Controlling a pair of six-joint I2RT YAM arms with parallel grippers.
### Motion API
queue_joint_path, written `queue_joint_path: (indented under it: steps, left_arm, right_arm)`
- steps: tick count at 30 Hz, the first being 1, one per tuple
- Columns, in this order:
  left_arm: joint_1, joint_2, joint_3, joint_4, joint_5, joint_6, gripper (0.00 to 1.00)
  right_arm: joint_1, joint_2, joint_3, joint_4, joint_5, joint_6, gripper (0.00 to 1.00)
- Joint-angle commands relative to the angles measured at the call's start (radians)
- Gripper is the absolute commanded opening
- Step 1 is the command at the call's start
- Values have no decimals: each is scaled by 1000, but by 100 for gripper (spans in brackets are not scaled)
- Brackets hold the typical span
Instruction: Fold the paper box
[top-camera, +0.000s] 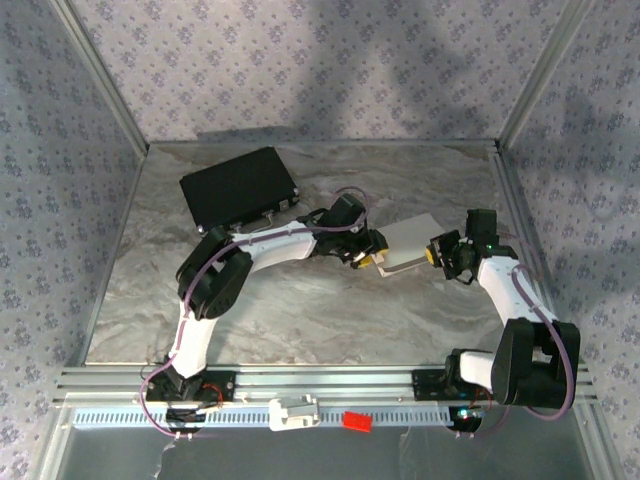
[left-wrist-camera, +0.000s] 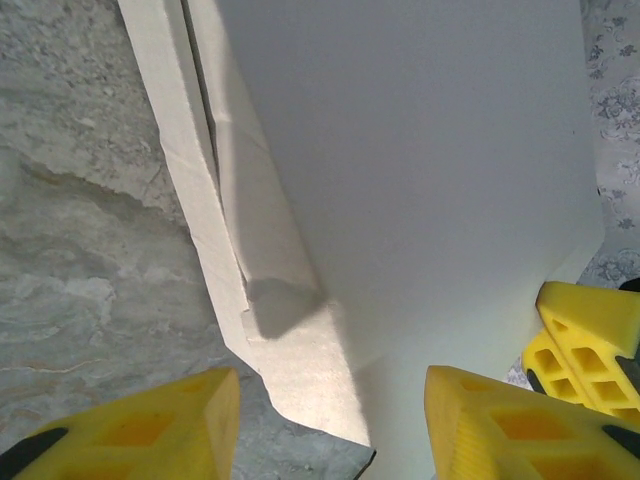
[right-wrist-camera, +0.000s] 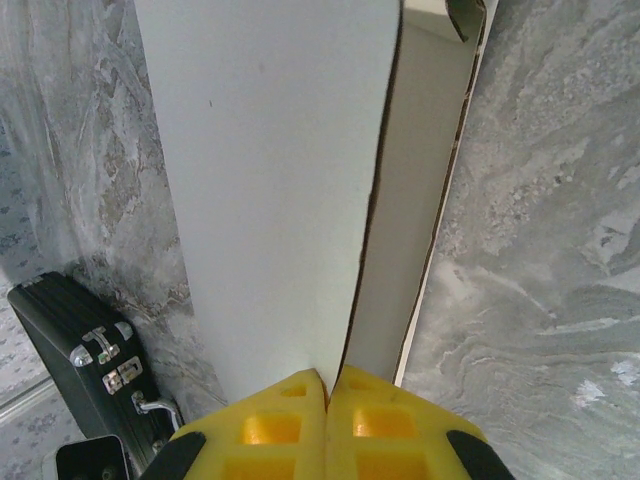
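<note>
— Paper box (top-camera: 410, 243) where?
— Right of centre on the marble table (top-camera: 300, 320), flat between both grippers, well apart from the black case (top-camera: 238, 186) at the far left.
— And right gripper (right-wrist-camera: 327, 385)?
— Clamped on the box's near edge, yellow fingers pressed together over the white panel, with a side flap angled up just to the right.
— And left gripper (left-wrist-camera: 330, 400)?
— Spread wide, fingers either side of the box's corner, grasping nothing. Creased flap along the box's left edge.
</note>
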Motion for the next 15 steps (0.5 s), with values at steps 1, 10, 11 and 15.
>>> queue_joint_path:
  steps: [1, 10, 11, 15]
  left_arm:
    - [-6, 12, 29, 21, 16, -16, 52]
    - [-12, 53, 65, 39, 7, -24, 46]
    - [-12, 59, 68, 41, 6, -24, 46]
    - [-14, 76, 86, 43, 3, -16, 44]
  right_arm:
    - [7, 3, 14, -49, -5, -6, 0]
    - [13, -3, 13, -45, -14, 7, 0]
    - [16, -4, 11, -41, -18, 13, 0]
    - [20, -7, 6, -39, -27, 24, 0]
